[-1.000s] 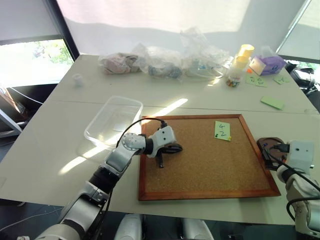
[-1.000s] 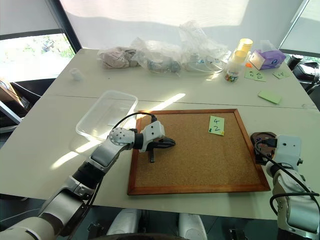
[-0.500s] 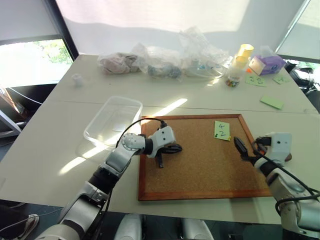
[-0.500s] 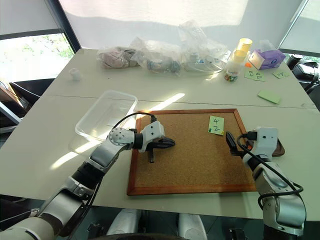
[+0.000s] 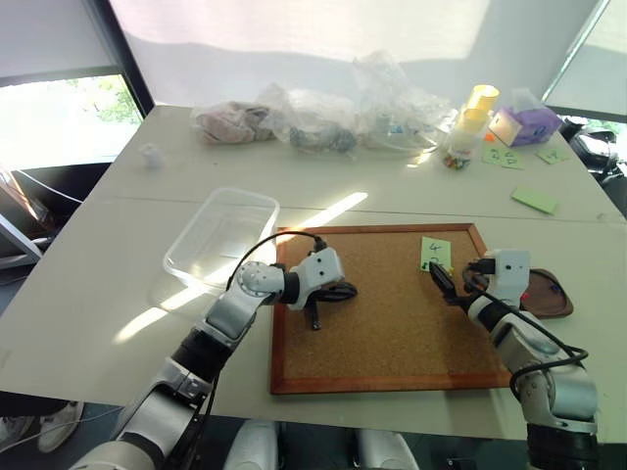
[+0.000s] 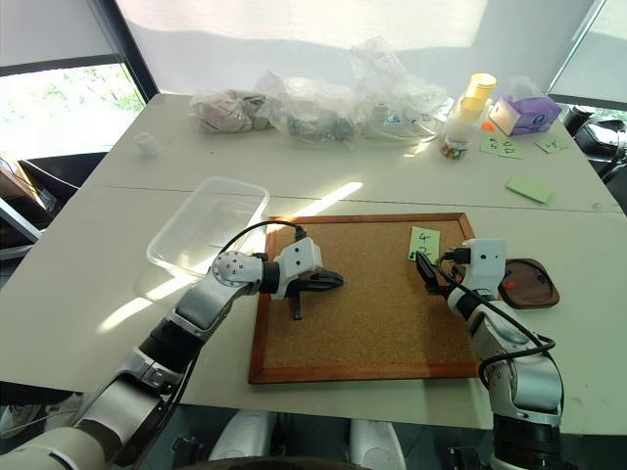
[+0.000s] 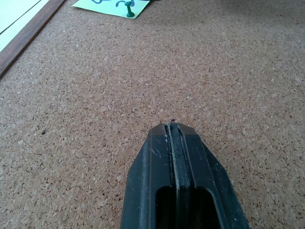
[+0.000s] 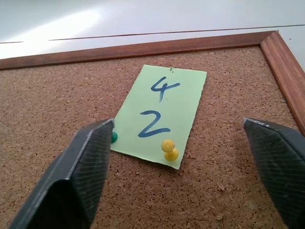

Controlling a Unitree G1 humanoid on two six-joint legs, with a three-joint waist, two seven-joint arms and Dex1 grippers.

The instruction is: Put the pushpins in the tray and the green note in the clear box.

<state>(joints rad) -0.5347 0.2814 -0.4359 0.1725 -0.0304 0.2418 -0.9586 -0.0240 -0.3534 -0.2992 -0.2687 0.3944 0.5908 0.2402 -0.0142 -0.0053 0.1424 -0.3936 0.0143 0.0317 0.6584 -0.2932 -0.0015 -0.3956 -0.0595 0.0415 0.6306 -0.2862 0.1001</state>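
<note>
The green note (image 8: 159,119), marked "4" and "2", lies on the cork board (image 5: 392,323) near its far right corner. Two pushpins hold its near edge: a yellow one (image 8: 168,149) and a green one (image 8: 114,137). My right gripper (image 8: 177,125) hovers open just short of the note, its fingers spread wider than the paper. The dark brown tray (image 6: 539,284) sits right of the board, with a small red thing (image 6: 506,285) at its left side. The clear box (image 5: 172,262) stands left of the board. My left gripper (image 7: 174,129) is shut, low over the board's left part.
Along the table's far edge lie crumpled plastic bags (image 5: 323,127), yellow cups (image 5: 475,113) and a purple box (image 5: 529,125). Other green notes (image 5: 534,201) lie at the back right. A small white thing (image 5: 152,155) stands at the far left.
My right gripper has swung left from over the tray onto the board and now points at the green note; the tray is uncovered. The left arm has not moved.
</note>
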